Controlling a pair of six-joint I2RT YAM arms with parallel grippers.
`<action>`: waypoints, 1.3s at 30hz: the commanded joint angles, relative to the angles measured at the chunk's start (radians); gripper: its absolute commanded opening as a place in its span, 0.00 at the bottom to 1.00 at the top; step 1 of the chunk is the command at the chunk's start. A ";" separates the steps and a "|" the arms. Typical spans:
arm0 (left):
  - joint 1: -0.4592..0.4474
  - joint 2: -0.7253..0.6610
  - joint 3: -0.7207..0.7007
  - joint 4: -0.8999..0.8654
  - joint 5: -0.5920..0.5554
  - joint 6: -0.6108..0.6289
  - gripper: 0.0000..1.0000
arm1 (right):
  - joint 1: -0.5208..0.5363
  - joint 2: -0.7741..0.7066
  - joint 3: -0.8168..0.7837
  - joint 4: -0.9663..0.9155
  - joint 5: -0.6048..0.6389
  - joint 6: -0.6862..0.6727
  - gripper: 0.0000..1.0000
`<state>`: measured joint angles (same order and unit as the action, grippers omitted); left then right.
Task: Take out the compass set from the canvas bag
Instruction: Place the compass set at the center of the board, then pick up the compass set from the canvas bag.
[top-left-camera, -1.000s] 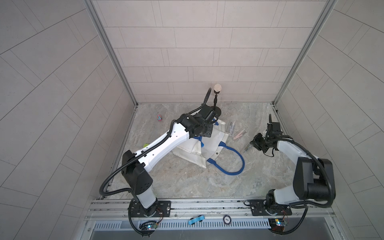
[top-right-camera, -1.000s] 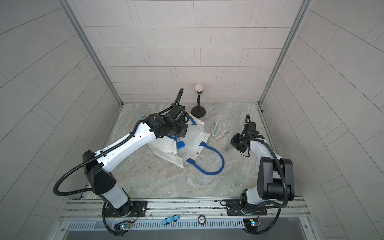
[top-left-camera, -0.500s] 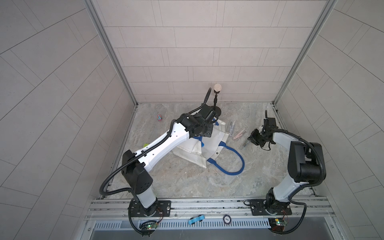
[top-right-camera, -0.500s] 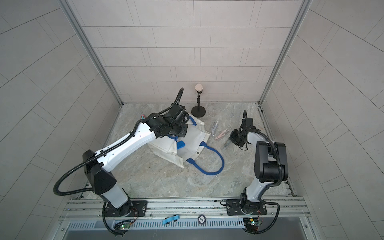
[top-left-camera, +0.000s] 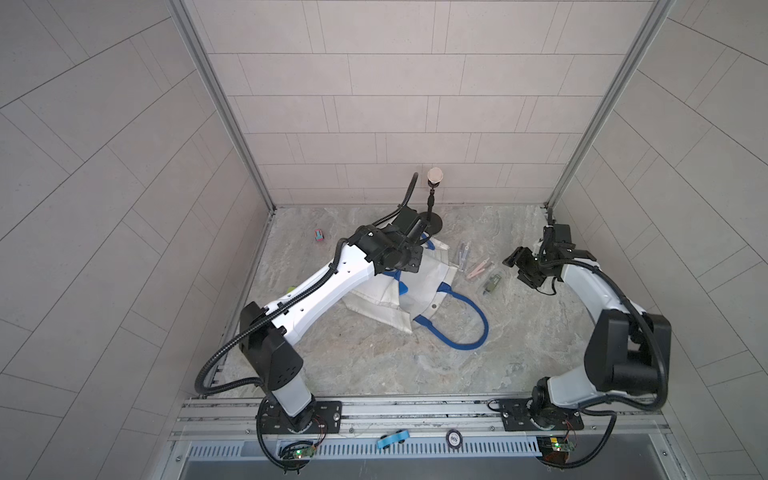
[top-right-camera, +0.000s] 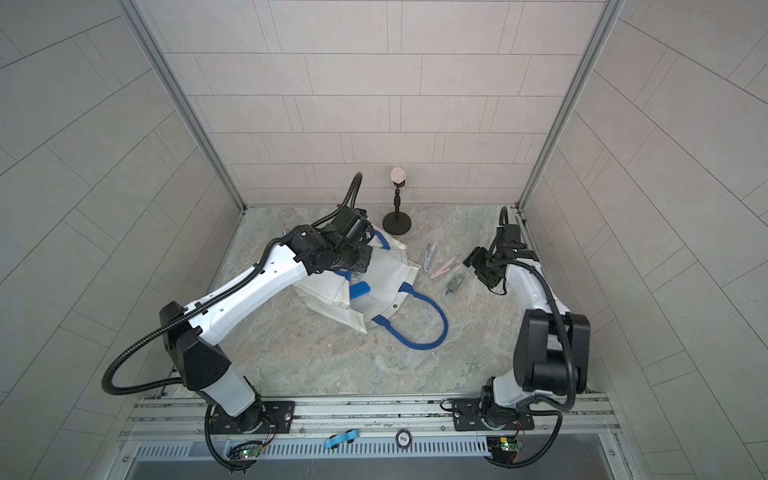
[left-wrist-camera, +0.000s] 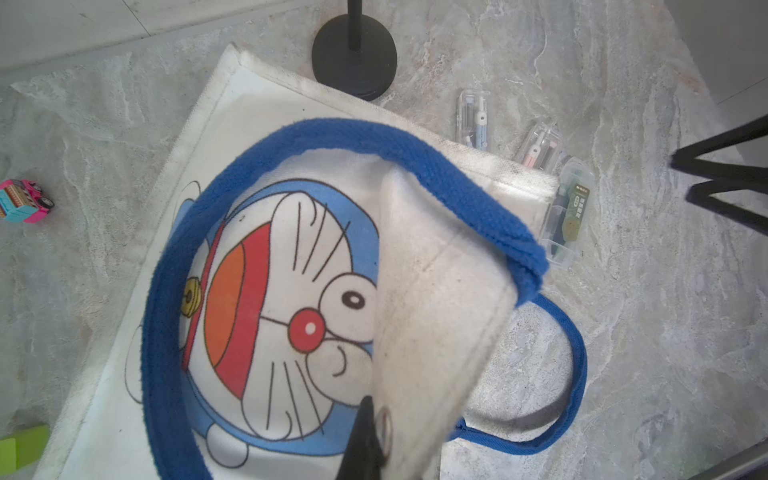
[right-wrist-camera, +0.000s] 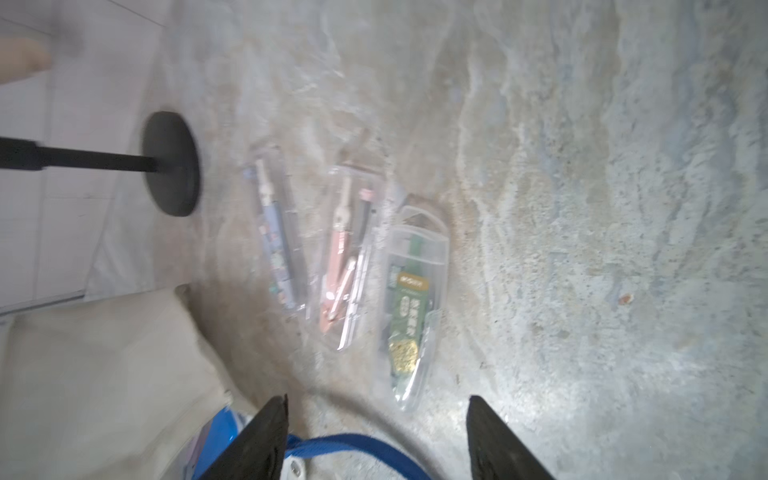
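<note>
The white canvas bag (top-left-camera: 419, 286) (top-right-camera: 386, 286) lies mid-table, its cat print (left-wrist-camera: 291, 270) facing up. My left gripper (left-wrist-camera: 374, 432) (top-left-camera: 405, 266) is shut on the bag's rim by the metal snap (left-wrist-camera: 384, 419), holding a flap up. Three clear compass set cases lie side by side on the table right of the bag: blue (right-wrist-camera: 276, 237), pink (right-wrist-camera: 345, 257), green (right-wrist-camera: 411, 299) (top-left-camera: 492, 282) (top-right-camera: 456, 283). My right gripper (right-wrist-camera: 378, 432) (top-left-camera: 519, 270) (top-right-camera: 481, 270) hovers open and holds nothing, just right of the green case.
A black stand (top-left-camera: 432, 222) (left-wrist-camera: 353, 62) rises behind the bag. The bag's blue strap (top-left-camera: 465, 324) (right-wrist-camera: 353, 442) loops toward the front. A pink toy car (top-left-camera: 318, 236) (left-wrist-camera: 25, 201) sits at the back left, a green block (left-wrist-camera: 23, 446) near the left arm.
My right gripper carried the green case toward the pink one, then opened and left it on the table. The left arm has stayed still, holding the bag.
</note>
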<state>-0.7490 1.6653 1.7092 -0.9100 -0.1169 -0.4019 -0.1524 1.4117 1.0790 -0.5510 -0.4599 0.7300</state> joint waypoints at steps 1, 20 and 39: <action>0.018 -0.051 0.013 -0.007 -0.016 0.013 0.00 | 0.124 -0.137 -0.027 -0.050 -0.027 0.105 0.65; 0.025 -0.053 -0.001 0.004 0.010 -0.005 0.00 | 0.908 0.001 -0.206 0.553 0.322 0.875 0.55; 0.023 -0.078 -0.030 0.035 0.011 -0.026 0.00 | 0.924 0.395 -0.087 0.739 0.358 1.025 0.50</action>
<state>-0.7250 1.6268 1.6806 -0.8871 -0.0990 -0.4122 0.7658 1.7935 0.9691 0.1593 -0.1253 1.7061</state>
